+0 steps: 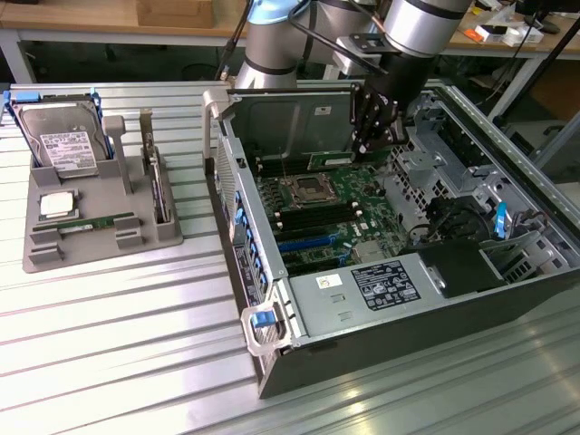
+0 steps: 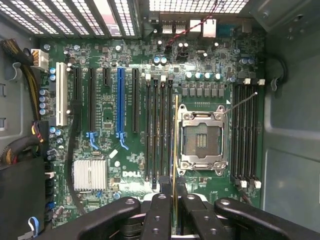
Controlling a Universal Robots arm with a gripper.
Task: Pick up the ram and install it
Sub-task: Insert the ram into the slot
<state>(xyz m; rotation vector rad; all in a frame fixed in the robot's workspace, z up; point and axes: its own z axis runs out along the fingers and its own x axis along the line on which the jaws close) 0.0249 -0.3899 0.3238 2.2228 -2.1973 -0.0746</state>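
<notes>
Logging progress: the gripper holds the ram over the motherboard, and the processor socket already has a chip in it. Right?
No: the socket is empty, as the wrist view shows. The gripper does hold the ram over the motherboard.

One open computer case (image 1: 390, 362), one motherboard (image 2: 125, 55), one empty processor socket (image 2: 200, 137), one blue expansion slot (image 2: 120, 105). One gray tray (image 1: 100, 249), one hard drive (image 1: 63, 145), one processor chip (image 1: 56, 204). Two green sticks: the ram (image 2: 175, 145), another memory stick (image 1: 95, 222). One gripper (image 2: 175, 200).
</notes>
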